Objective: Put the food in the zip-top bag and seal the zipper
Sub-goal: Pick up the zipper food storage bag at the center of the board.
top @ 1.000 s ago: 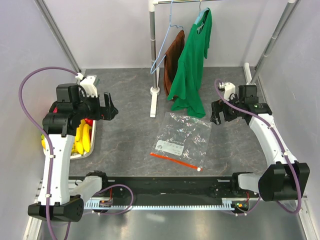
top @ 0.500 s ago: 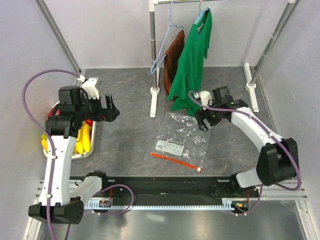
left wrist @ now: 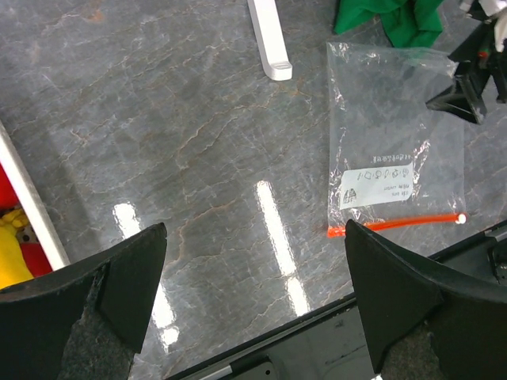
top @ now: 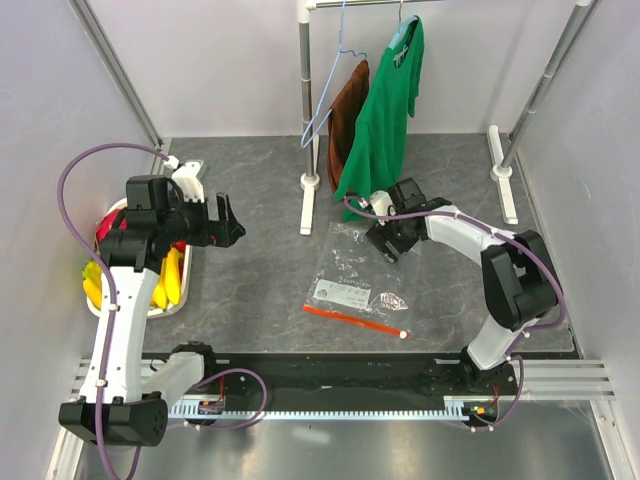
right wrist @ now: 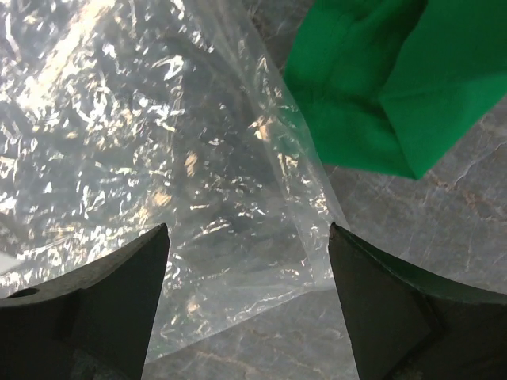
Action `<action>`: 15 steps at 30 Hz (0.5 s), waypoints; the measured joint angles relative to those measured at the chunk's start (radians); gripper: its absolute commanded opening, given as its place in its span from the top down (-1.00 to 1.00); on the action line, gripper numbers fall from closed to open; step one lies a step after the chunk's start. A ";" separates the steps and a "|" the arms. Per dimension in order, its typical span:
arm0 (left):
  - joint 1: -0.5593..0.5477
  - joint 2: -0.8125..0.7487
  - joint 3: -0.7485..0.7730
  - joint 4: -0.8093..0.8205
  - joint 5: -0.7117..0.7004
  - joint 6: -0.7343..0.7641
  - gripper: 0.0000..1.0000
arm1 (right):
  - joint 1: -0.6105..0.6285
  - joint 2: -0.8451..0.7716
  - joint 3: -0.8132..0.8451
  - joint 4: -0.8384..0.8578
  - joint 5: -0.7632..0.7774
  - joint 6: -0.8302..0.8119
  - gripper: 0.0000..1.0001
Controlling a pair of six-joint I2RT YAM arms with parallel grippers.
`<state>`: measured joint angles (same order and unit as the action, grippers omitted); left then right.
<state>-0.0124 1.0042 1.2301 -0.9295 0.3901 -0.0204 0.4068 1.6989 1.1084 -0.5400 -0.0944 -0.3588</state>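
Now, right gripper [right wrist: 247, 229] low over far end of bag [right wrist: 158, 142] — fingers spread wide, nothing clamped, crinkled corner of bag lying between them, green shirt [right wrist: 380, 79] just beyond. Bag flat on middle of table [top: 260, 280], red-orange zipper [top: 355, 322] along near edge, white slider [top: 404, 335] at its right end. Left gripper [top: 228, 228] spread wide too, empty, held above table well left of bag. Food [top: 160, 290] — banana bunch [top: 170, 275] showing — in tray [left wrist: 32, 210] at left edge, well apart from bag.

Left arm raised and bent, left pincer [top: 222, 222] spread wide, right arm stretched inward, right pincer [top: 385, 241] low, jaws apart
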 measured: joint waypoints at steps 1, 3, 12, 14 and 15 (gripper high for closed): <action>0.000 0.001 -0.003 0.001 0.006 0.000 -0.99 | 0.002 0.012 0.005 0.010 0.012 -0.002 -0.80; 0.000 0.001 -0.011 0.005 0.011 0.000 -0.99 | 0.002 0.027 0.013 0.027 0.030 -0.007 -0.82; 0.000 0.003 -0.025 0.021 0.030 0.000 -0.99 | -0.013 0.105 0.028 0.072 0.163 -0.002 -0.28; 0.000 0.003 -0.025 0.021 0.031 0.000 -0.99 | -0.042 0.116 0.045 0.070 0.176 0.011 0.17; 0.000 0.003 -0.025 0.021 0.031 0.000 -0.99 | -0.061 0.119 0.045 0.069 0.179 0.013 0.34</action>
<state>-0.0124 1.0069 1.2049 -0.9081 0.4213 -0.0208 0.3458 1.8179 1.1538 -0.4706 0.0845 -0.3458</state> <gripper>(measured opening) 0.994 0.621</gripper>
